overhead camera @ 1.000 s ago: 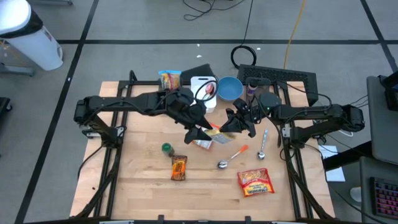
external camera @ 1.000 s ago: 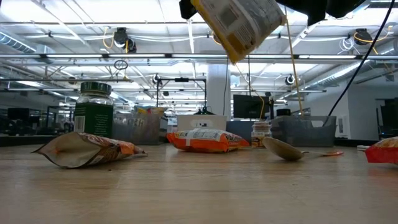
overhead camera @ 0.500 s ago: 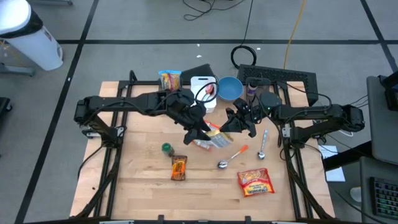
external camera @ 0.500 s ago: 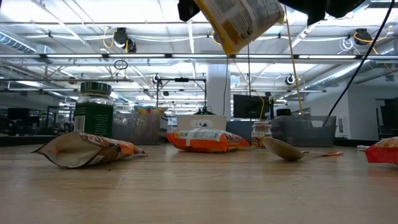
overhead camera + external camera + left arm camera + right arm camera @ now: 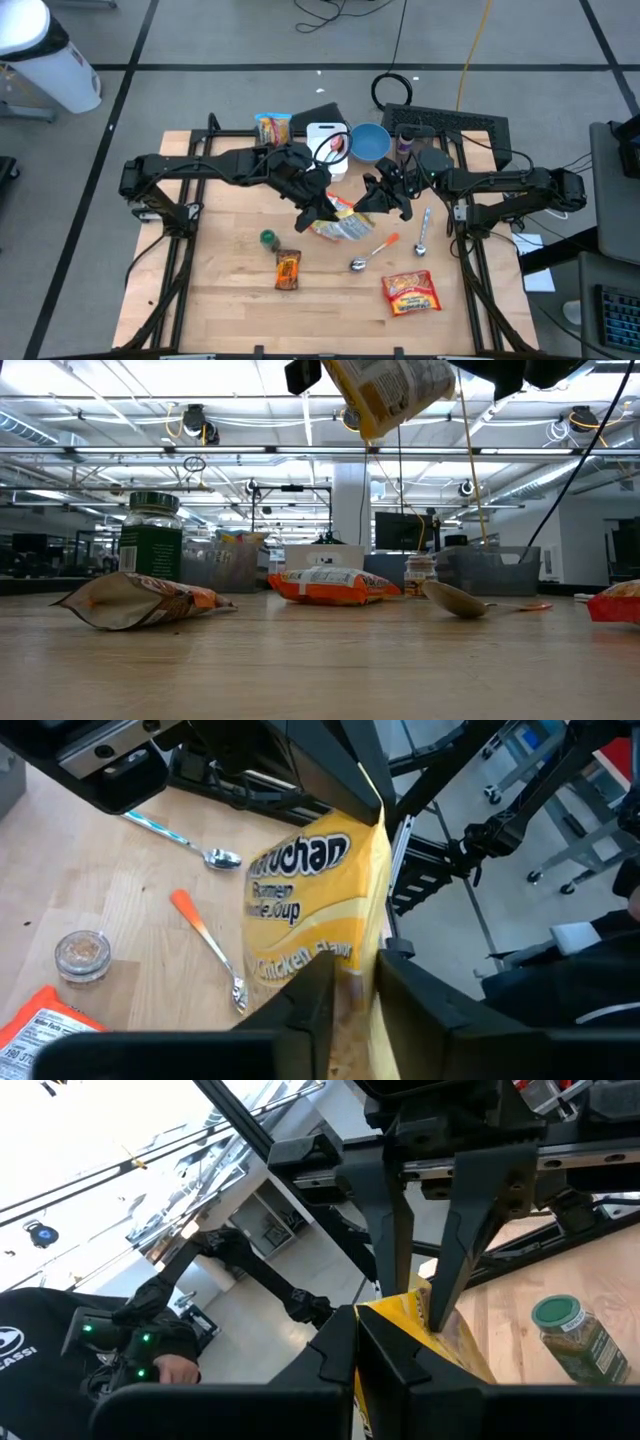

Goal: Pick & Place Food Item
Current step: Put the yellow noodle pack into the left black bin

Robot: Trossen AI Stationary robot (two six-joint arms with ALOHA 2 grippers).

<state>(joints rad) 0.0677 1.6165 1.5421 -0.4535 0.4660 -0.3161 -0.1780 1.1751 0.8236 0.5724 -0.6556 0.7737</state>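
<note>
A yellow ramen packet [image 5: 341, 223] hangs in the air above the middle of the table, at the top edge of the low view [image 5: 392, 390]. My left gripper [image 5: 322, 212] reaches it from the table's left and is still closing on it. My right gripper [image 5: 361, 206] reaches it from the table's right and is shut on its other end. In the left wrist view the packet's printed face [image 5: 300, 890] stretches from my left gripper [image 5: 352, 1005] away to my right gripper [image 5: 372, 808]. My left gripper is closing on one end of the packet [image 5: 352, 982] with its two fingers [image 5: 312, 1005], slanting down from the table's left. The packet is lifted clear of the table. My right gripper pinches the packet's opposite edge [image 5: 392, 1312] between its shut fingers [image 5: 340, 1352], about level, from the table's right. The packet spans between the two grippers in the air.
On the table lie a green-lidded spice jar [image 5: 268, 239], a brown snack packet [image 5: 288, 269], a red noodle packet [image 5: 411, 293] and two spoons [image 5: 372, 252] [image 5: 422, 232]. At the far edge stand a blue bowl [image 5: 369, 142], a white bin [image 5: 326, 138] and a chip bag [image 5: 273, 128].
My left gripper is closing on the end of the ramen packet, which my right gripper kept holding in the air. The packet has shifted slightly upward and turned a little in the low view. Neither arm has travelled.
</note>
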